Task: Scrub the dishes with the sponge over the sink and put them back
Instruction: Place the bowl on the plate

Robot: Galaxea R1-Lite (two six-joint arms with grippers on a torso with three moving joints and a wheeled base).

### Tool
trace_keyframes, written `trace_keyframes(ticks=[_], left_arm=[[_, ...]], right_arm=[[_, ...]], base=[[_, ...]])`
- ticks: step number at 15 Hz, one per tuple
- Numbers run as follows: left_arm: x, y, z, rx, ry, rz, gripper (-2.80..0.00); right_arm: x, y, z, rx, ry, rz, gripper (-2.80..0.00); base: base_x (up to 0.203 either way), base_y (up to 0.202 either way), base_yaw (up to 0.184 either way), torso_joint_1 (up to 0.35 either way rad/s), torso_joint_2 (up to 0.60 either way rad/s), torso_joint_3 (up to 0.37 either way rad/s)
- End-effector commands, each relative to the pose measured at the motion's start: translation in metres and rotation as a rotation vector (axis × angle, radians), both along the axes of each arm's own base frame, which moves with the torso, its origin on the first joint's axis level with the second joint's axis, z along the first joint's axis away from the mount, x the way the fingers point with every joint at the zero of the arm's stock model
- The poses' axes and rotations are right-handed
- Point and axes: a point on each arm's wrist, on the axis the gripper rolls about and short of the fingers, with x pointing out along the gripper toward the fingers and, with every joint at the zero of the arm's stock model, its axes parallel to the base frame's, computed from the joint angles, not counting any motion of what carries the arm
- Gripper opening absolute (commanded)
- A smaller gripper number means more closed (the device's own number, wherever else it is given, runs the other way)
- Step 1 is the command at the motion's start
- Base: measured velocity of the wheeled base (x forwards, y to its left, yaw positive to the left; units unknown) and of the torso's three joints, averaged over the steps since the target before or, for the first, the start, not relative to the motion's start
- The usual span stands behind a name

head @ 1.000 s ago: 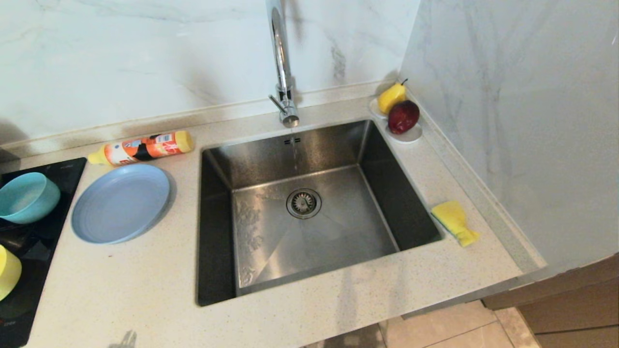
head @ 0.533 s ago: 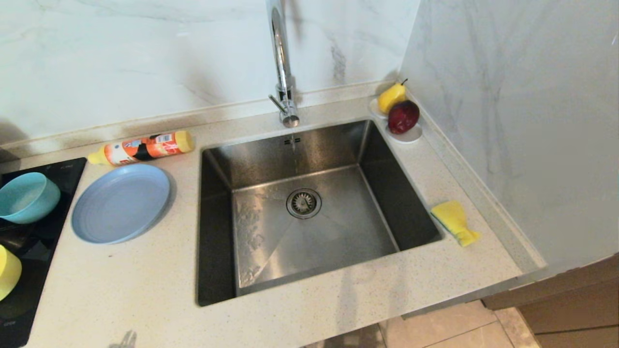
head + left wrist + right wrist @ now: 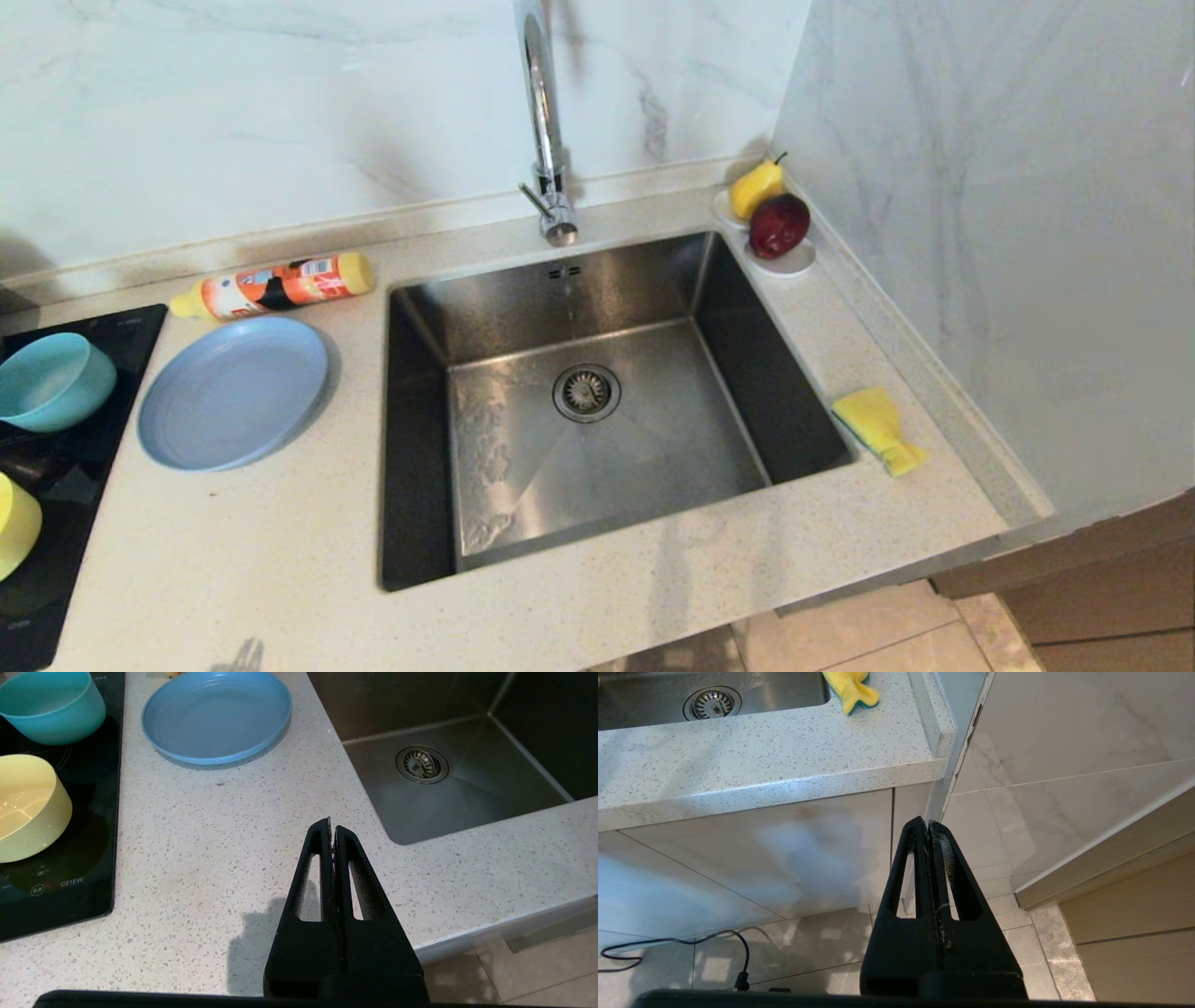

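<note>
The grey-blue plate (image 3: 233,392) lies on the counter left of the steel sink (image 3: 607,439). On the black cooktop (image 3: 56,523) stand the teal bowl (image 3: 51,381) and the yellow-green bowl (image 3: 17,525). The yellow sponge (image 3: 878,428) lies on the counter right of the sink. My left gripper (image 3: 331,828) is shut and empty, over the counter's front part, with the plate (image 3: 216,716) and both bowls (image 3: 51,704) (image 3: 30,807) beyond it. My right gripper (image 3: 927,826) is shut and empty, below the counter edge before the cabinet front; the sponge (image 3: 852,689) shows far beyond it.
A chrome faucet (image 3: 546,121) lets a thin stream fall into the basin. An orange detergent bottle (image 3: 275,285) lies behind the plate. A white dish with a pear and a red apple (image 3: 778,226) sits in the back right corner. A marble wall (image 3: 990,233) bounds the right.
</note>
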Motion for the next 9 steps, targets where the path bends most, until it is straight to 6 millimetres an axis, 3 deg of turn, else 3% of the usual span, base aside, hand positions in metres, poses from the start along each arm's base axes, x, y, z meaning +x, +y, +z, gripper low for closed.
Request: trace_keyframes(ticks=[1,9], left_arm=[[0.0033,-0.0001,-0.011,0.001,0.039,0.0,-2.8],[0.0033,-0.0001,-0.011,0.001,0.039,0.0,-2.8]], right_arm=[[0.0001,0.0,0.0,-0.001,0.002,0.0,-2.8],[0.0001,0.0,0.0,-0.001,0.002,0.0,-2.8]], base=[[0.0,0.0,0.0,0.0,0.0,0.0],[0.0,0.0,0.0,0.0,0.0,0.0]])
